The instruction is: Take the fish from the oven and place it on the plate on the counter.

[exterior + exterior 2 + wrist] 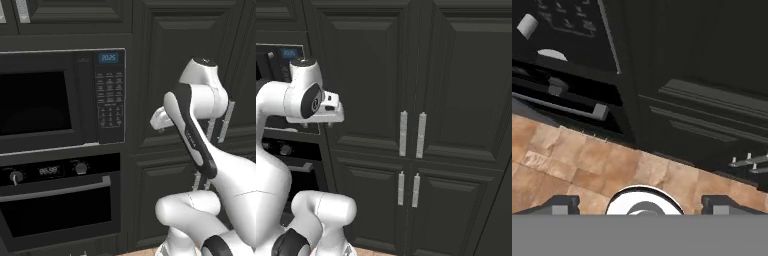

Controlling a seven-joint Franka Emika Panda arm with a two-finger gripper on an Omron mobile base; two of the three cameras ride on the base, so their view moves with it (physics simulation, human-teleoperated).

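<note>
Claw [640, 205] spread wide and holding nothing above floor tiles [587, 165], oven [60, 200] door shut.

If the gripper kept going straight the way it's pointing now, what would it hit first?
Probably the tan tiled floor before the oven: the open gripper points down at the tiles, though depth is hard to judge.

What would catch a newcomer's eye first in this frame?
The white arm folded up in front of tall dark cabinets, its gripper open and looking down at the brown tiled floor. To its left, the black microwave sits above the oven, whose door is closed.
</note>
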